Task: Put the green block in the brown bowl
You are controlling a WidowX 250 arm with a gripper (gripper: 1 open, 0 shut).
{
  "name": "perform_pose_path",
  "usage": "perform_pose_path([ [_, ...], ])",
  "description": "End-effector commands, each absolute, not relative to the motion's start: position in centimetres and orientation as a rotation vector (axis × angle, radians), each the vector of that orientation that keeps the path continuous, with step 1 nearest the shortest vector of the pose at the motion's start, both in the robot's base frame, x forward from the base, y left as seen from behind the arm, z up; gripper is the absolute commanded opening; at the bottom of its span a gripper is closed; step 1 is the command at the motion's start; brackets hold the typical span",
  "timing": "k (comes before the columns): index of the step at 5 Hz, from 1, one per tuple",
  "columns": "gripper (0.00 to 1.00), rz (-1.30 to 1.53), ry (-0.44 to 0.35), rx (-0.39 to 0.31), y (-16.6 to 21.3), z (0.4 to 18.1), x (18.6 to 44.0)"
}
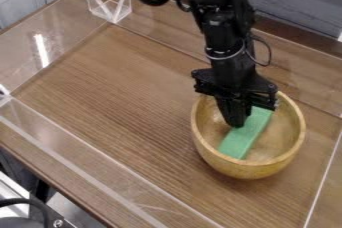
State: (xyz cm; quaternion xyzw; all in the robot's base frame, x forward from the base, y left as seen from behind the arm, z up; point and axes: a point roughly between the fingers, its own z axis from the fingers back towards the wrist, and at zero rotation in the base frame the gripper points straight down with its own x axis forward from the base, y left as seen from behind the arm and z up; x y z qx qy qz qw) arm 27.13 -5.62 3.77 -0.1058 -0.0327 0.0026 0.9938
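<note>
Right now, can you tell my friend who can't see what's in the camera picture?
A green block lies inside a round brown bowl on a wooden table. A black robot arm reaches down from above, its closed gripper right at the block's upper end.

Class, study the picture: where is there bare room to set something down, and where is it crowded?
The widest free patch is the table left of the bowl in the picture, below the white wire-like object. Crowded: inside the bowl, with the green block and the gripper above.
</note>
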Motion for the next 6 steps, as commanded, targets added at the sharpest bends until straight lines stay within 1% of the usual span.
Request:
perform_pose_path([
  [1,0.0,-0.014,-0.063,-0.212,-5.8,4.4,26.7],
  [6,0.0,-0.029,-0.028,-0.23,-6.5,6.9,25.3],
])
